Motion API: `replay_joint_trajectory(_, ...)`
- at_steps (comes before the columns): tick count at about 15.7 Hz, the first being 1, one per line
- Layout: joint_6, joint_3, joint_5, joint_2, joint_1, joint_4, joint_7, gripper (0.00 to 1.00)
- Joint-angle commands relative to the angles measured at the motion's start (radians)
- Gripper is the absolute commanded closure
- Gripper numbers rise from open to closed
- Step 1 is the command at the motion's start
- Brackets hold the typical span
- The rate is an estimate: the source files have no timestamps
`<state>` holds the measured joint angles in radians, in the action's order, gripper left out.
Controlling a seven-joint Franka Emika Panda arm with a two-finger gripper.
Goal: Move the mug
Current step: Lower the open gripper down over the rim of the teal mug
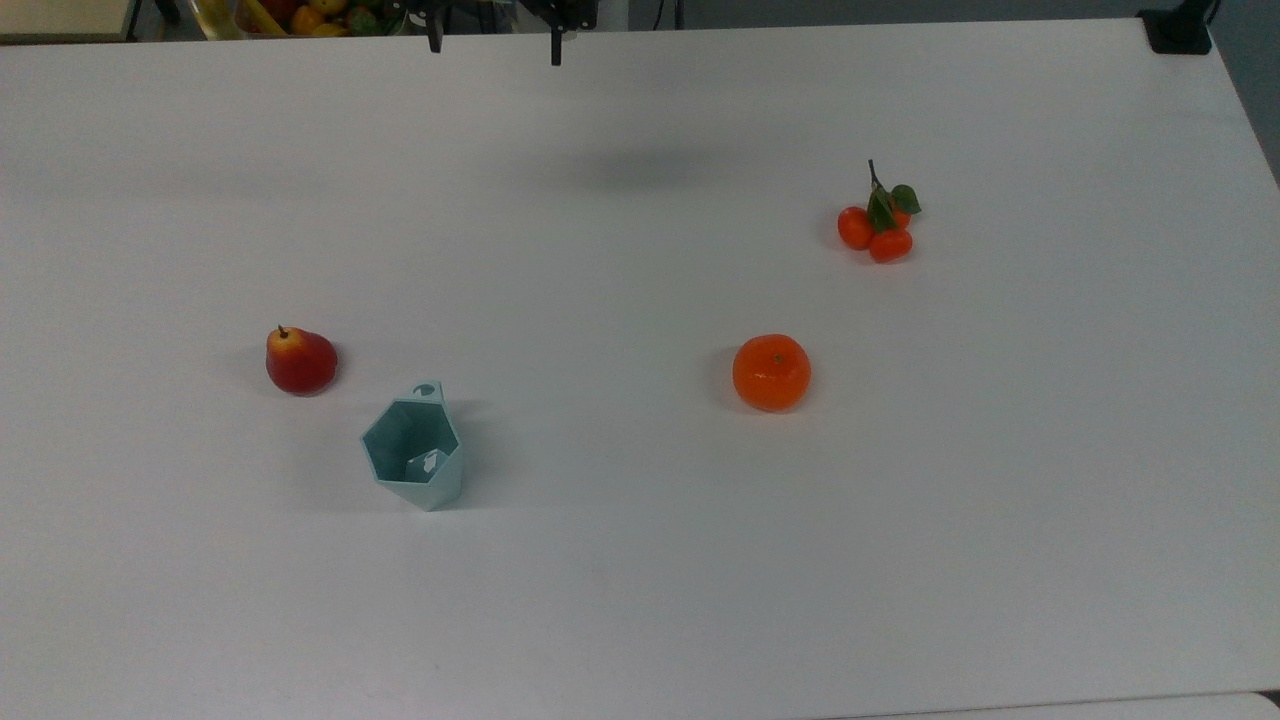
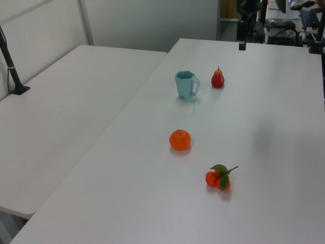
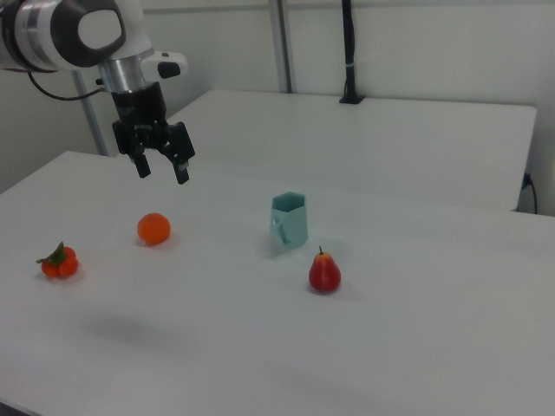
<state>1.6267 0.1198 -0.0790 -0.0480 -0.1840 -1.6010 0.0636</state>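
Observation:
The pale teal faceted mug stands upright on the white table, its tab handle toward the top view's far side. The mug is left of a pear in the left view, and in the right view the mug sits near the table's middle. My gripper hangs open and empty high above the table, well to the right view's left of the mug. In the top view my gripper is at the far edge, its two dark fingers spread wide.
A red-yellow pear lies close to the mug. An orange and a cluster of small tangerines with leaves lie further off. A second white table adjoins this one, with a black clamped post.

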Motion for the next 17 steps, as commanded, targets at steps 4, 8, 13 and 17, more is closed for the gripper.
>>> replay_joint_trajectory(4, 0.01, 0.012, 0.004, 0.014, 0.018, -0.016, -0.008, 0.0)
replay_joint_trajectory(8, 0.047, 0.011, 0.005, 0.008, 0.018, -0.016, -0.008, 0.0)
replay_joint_trajectory(13, 0.279, 0.009, 0.008, -0.058, 0.031, -0.023, -0.001, 0.0)
replay_joint_trajectory(17, 0.456, 0.009, 0.008, -0.163, 0.038, -0.02, 0.008, 0.0)
